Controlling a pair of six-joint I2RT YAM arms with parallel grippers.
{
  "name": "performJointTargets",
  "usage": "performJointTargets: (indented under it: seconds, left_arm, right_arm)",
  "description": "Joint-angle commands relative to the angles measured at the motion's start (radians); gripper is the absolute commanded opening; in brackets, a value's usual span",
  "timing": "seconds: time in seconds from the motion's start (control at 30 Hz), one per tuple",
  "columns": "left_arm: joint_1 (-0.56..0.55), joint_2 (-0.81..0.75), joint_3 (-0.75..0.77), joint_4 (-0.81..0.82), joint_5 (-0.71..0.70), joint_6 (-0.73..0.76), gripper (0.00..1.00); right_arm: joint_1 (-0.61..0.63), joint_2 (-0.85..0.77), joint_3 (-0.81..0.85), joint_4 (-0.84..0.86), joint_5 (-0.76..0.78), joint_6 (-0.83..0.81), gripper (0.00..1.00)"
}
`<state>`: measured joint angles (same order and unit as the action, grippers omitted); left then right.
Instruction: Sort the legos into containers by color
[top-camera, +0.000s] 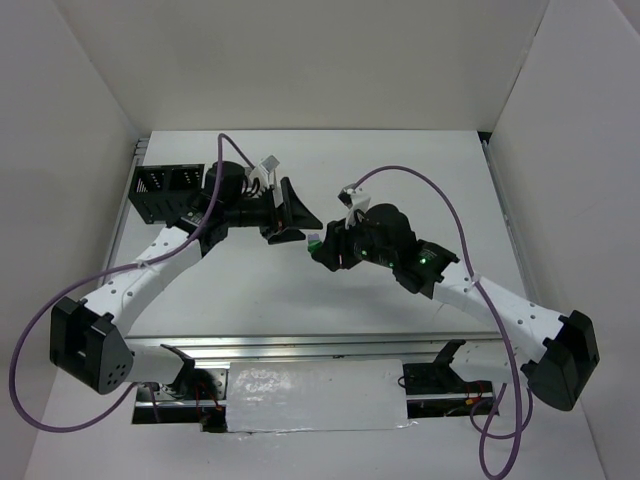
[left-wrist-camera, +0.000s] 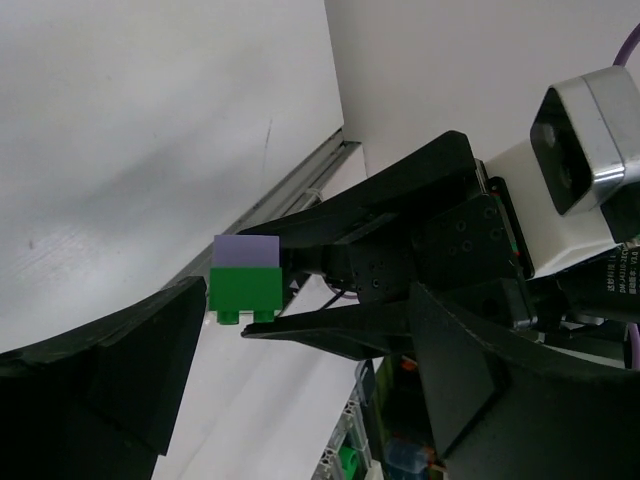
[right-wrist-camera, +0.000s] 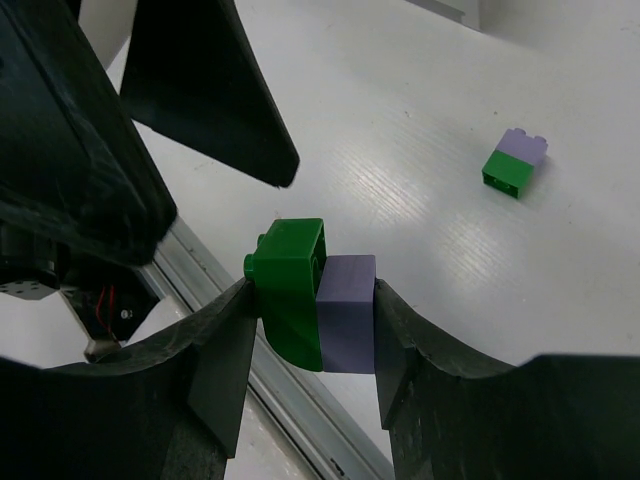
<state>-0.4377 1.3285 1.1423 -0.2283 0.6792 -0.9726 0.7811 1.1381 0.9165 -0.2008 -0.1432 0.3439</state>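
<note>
A green lego (right-wrist-camera: 288, 290) and a lavender lego (right-wrist-camera: 348, 312) are stuck together, and my right gripper (right-wrist-camera: 312, 292) is shut on the pair, one finger on each brick. It holds them above the table's middle (top-camera: 313, 243). My left gripper (top-camera: 298, 222) stands open just left of them, facing them. In the left wrist view the pair (left-wrist-camera: 245, 280) hangs ahead of my open left gripper (left-wrist-camera: 305, 335), apart from both fingers. Another green-and-lavender pair (right-wrist-camera: 514, 163) lies on the table. The black container (top-camera: 163, 190) is at the far left.
A white slotted container (left-wrist-camera: 345, 455) with a green piece inside shows at the bottom of the left wrist view. A metal rail (right-wrist-camera: 270, 370) runs below my right gripper. White walls close in the table on three sides.
</note>
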Motion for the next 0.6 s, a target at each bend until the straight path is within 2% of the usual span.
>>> performJointTargets:
  seconds: [0.0,0.23,0.47,0.57]
  left_arm:
    - [-0.028,0.021,-0.001,0.084,0.03,-0.057,0.93]
    - [-0.041,0.037,-0.006,0.037,0.016,-0.02,0.89]
    - [-0.044,0.047,0.002,0.007,0.01,0.009,0.78]
    - [-0.049,0.049,-0.003,0.013,0.013,0.008,0.78]
  right_arm:
    - [0.004,-0.015,0.053,0.04,0.001,0.014,0.04]
    - [0.004,-0.038,0.05,0.057,0.045,0.043,0.04]
    - [0.004,-0.081,0.025,0.089,0.115,0.07,0.04]
    - [0.004,-0.093,0.016,0.106,0.125,0.076,0.04]
